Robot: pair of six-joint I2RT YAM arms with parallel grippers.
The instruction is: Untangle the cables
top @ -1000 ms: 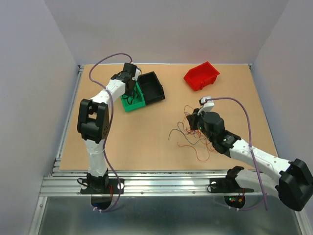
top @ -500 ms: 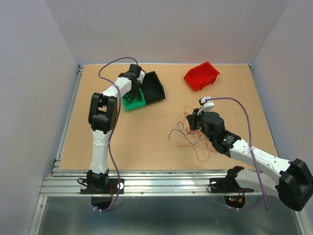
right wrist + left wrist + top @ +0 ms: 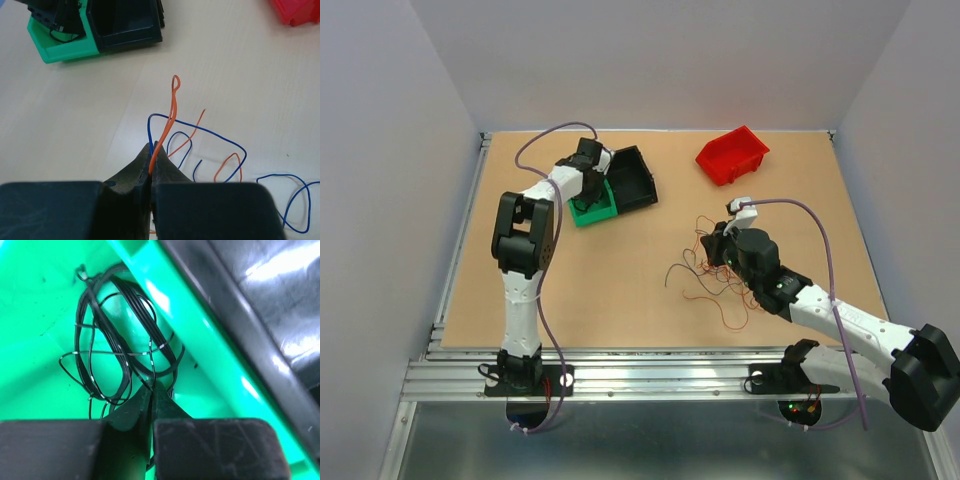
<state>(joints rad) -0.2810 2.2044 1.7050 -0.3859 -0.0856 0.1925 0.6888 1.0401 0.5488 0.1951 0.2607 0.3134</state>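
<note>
Orange cable (image 3: 171, 107) pinched between right fingers (image 3: 134, 174); black cables (image 3: 150, 315) by left fingers (image 3: 131, 409), grip unclear.

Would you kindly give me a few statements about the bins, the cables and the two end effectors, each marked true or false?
1. The green bin and the black bin stand directly beside each other. True.
2. The coiled black cables lie in the black bin. False: they lie in the green bin.
3. The right end effector is closed on an orange cable. True.
4. The left end effector is raised high, clear of every bin. False: it is down inside the green bin, its tips at the black cables.
</note>
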